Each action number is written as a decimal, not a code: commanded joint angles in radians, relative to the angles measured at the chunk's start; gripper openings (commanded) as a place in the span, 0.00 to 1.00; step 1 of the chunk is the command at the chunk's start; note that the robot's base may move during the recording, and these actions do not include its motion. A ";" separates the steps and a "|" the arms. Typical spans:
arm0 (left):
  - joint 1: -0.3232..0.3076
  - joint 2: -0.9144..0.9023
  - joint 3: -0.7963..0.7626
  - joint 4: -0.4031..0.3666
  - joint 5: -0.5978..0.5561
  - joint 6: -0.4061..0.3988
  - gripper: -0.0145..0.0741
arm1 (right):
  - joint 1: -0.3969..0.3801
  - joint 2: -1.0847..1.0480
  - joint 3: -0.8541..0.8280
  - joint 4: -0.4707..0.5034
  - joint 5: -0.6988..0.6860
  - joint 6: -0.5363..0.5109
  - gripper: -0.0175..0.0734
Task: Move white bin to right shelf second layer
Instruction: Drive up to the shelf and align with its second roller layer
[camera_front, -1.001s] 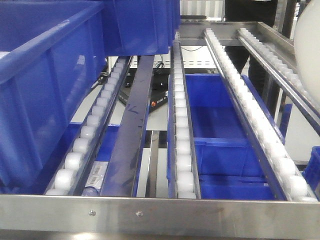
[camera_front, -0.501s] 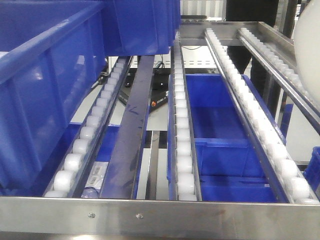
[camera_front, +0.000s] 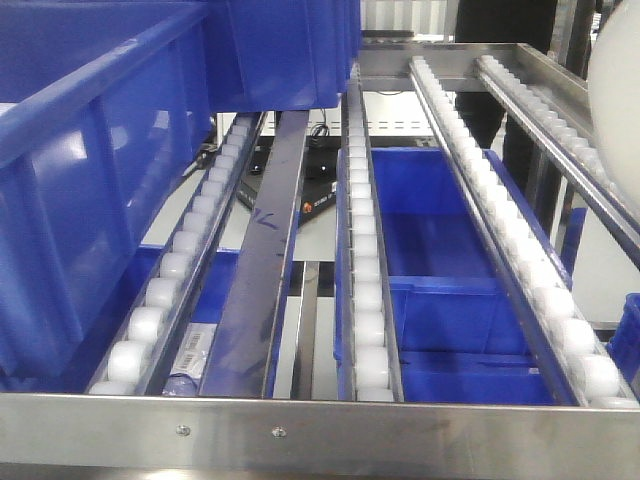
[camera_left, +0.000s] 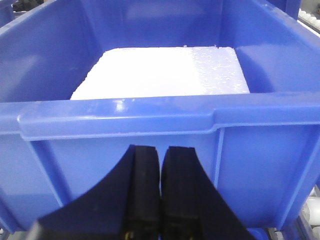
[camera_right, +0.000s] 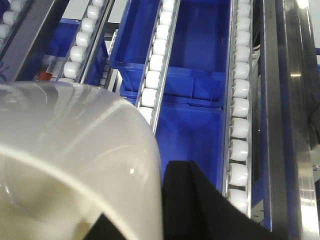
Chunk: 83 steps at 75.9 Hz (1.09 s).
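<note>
One step open: the white bin (camera_right: 75, 165) is lifted but not yet set on the right shelf second layer (camera_front: 520, 250).
Bin position: front view shows only a curved white edge at 2 o'clock; right wrist view has it filling the frame from 7 to 9 o'clock, above the roller lanes, apparently clear of them.
Right tool (camera_right: 192, 205): dark fingers sit against the bin wall at 6 o'clock; judged clamped on the rim, though the contact itself is hidden.
Left tool (camera_left: 162, 190): fingers pressed together, nothing between them, parked just before a blue crate (camera_left: 150, 120) with a white foam slab (camera_left: 160, 72) inside.
Shelf state: roller rows (camera_front: 365, 250) and steel front lip (camera_front: 320, 425) are bare in the right lanes; blue crates (camera_front: 100, 170) occupy the lanes from 9 to 11 o'clock.
Done: pick-up and carry to the rack.
Left: lower the bin onto the right-hand rollers, let go, pull the arm back.
Risk: sloping rollers may let the smooth tub slide.
</note>
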 joint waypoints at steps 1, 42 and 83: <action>-0.003 -0.014 0.037 0.000 -0.087 -0.005 0.26 | -0.007 0.004 -0.031 -0.006 -0.092 0.002 0.25; -0.003 -0.014 0.037 0.000 -0.087 -0.005 0.26 | -0.007 0.004 -0.031 -0.006 -0.092 0.002 0.25; -0.003 -0.014 0.037 0.000 -0.087 -0.005 0.26 | -0.007 0.013 -0.031 0.004 -0.116 0.002 0.25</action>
